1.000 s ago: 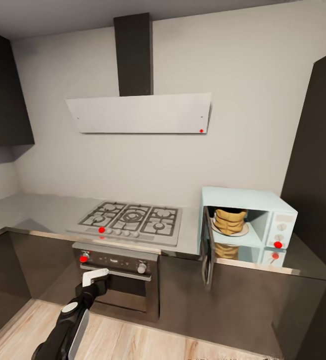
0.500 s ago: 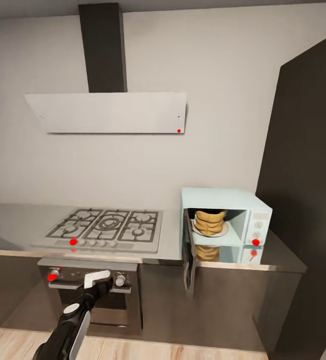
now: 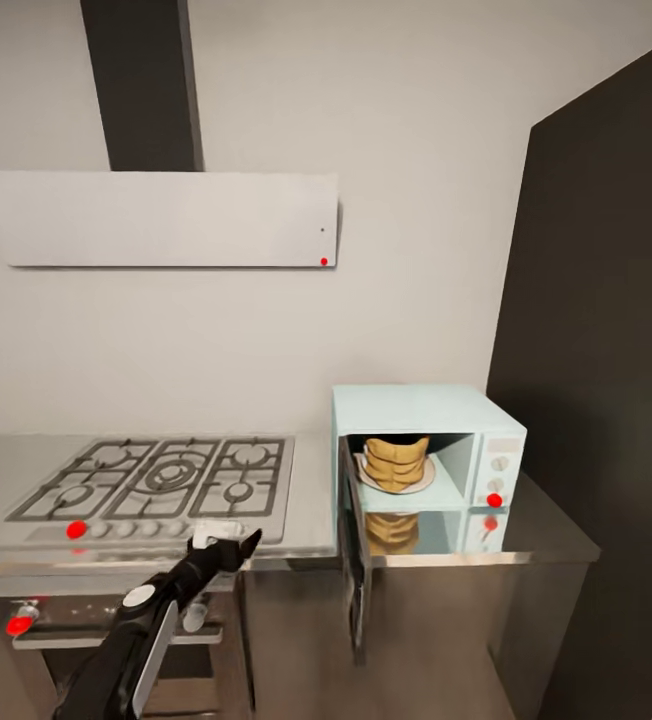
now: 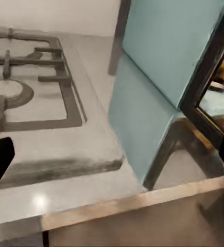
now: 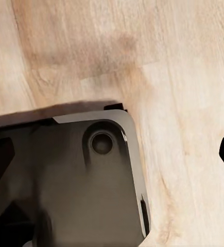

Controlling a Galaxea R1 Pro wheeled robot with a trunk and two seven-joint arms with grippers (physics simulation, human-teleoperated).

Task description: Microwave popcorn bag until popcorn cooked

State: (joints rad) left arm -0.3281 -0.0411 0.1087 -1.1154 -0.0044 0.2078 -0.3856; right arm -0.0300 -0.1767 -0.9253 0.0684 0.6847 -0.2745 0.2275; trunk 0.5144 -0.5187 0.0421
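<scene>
**Bag in microwave, door open**

Popcorn bag (image 3: 397, 462) sits inside the microwave (image 3: 426, 468), right of frame centre, on the worktop (image 3: 556, 535); door swung open. No legible writing. Left hand (image 3: 228, 541) spread, empty, before the hob (image 3: 156, 483). Right hand (image 5: 112, 149) spread above the wooden floor (image 5: 178, 77).

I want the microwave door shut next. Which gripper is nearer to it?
Left. The left gripper hovers at the counter edge just beside the open microwave door. The right gripper points down at the wooden floor, away from the door.
</scene>
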